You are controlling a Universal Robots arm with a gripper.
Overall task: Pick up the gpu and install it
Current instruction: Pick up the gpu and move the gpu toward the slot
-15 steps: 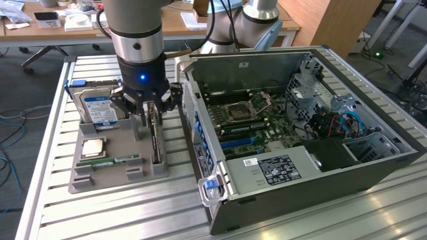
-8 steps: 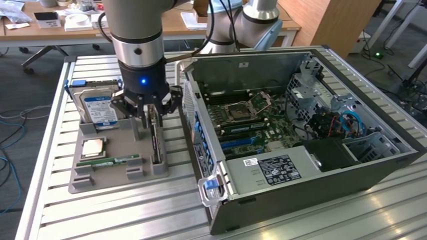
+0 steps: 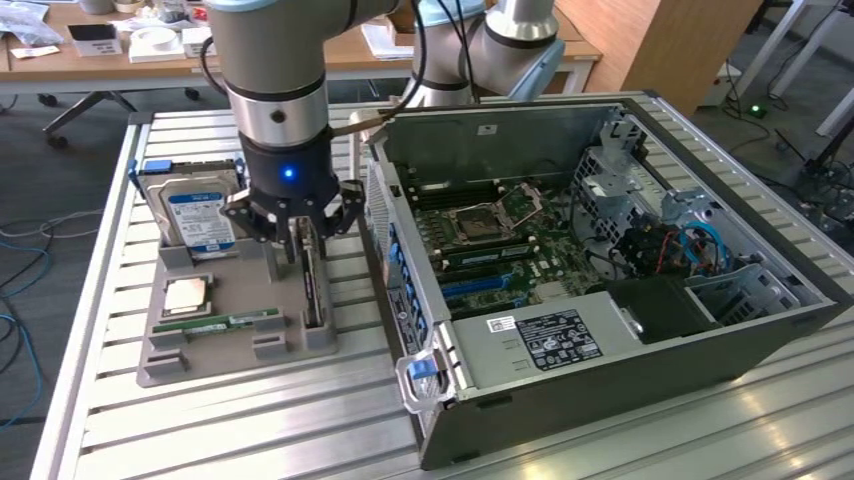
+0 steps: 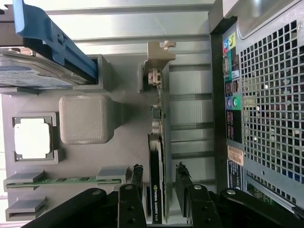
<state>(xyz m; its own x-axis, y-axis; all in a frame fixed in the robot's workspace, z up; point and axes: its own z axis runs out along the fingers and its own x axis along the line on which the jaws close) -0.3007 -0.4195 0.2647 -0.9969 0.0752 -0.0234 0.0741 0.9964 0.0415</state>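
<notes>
Standing on its long edge in a slot of the gray holder tray (image 3: 214, 355), the gpu (image 3: 315, 295) occupies the side of the tray nearest the computer case (image 3: 574, 350). The gripper (image 3: 304, 250) hangs directly over that slot, so the card lies straight below the claw, not off to either side. In the wrist view the fingers (image 4: 137, 176) stand one to each face of the card, with a sliver of gap between finger and board on both sides. The claw is partly open, straddling the gpu and holding nothing. Its closing line runs across the card's thin dimension, which looks like the alignment a pinch on the faces depends on.

The card's long axis runs along the tray's length, parallel to the tray edge that faces the case. Its pale metal bracket (image 4: 159, 52) points toward the tray end where the hard drive (image 3: 198, 215) stands, and the fingers flank the stretch of board away from that bracket. The memory stick (image 3: 220, 323) stands on its long edge in the tray, on the card's side away from the case. How far down the card's faces the fingertips reach cannot be told.
</notes>
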